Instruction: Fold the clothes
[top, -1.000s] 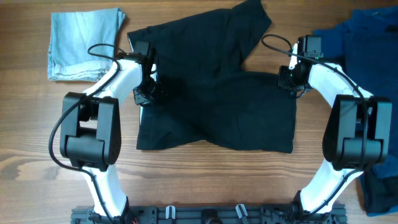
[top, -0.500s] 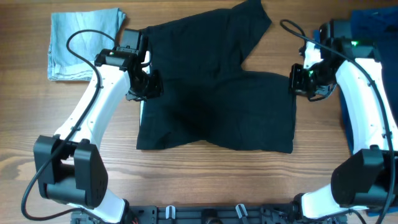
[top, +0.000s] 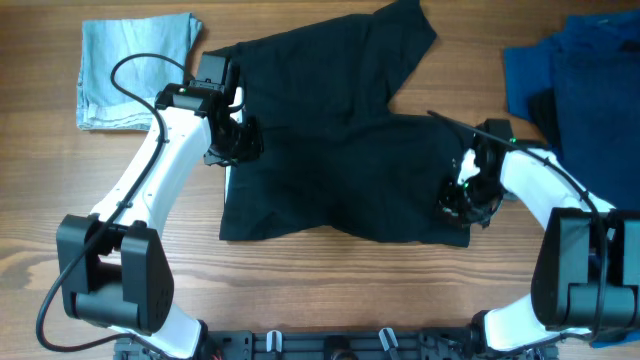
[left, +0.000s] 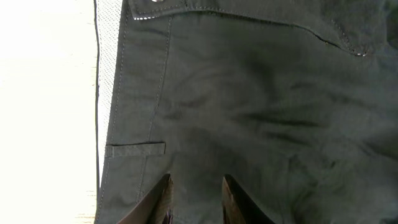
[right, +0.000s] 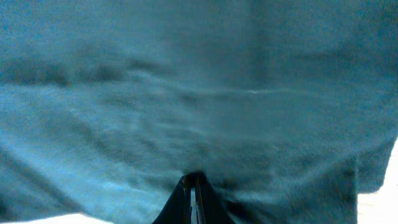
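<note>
L fingers (left: 196, 193) apart over shorts (top: 340, 150); R fingers (right: 193, 186) pinched shut on their edge.

wooden table (top: 330, 285) | black shorts (top: 340, 150) centre | pale-blue denim piece (top: 130, 70) far left | dark-blue heap (top: 590, 80) right

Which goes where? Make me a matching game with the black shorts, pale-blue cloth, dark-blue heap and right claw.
1 black shorts
2 pale-blue cloth
3 dark-blue heap
4 right claw

A far left, folded
B at the shorts' near right corner
C centre, spread out
D far right, heaped

Pairs: 1-C, 2-A, 3-D, 4-B
</note>
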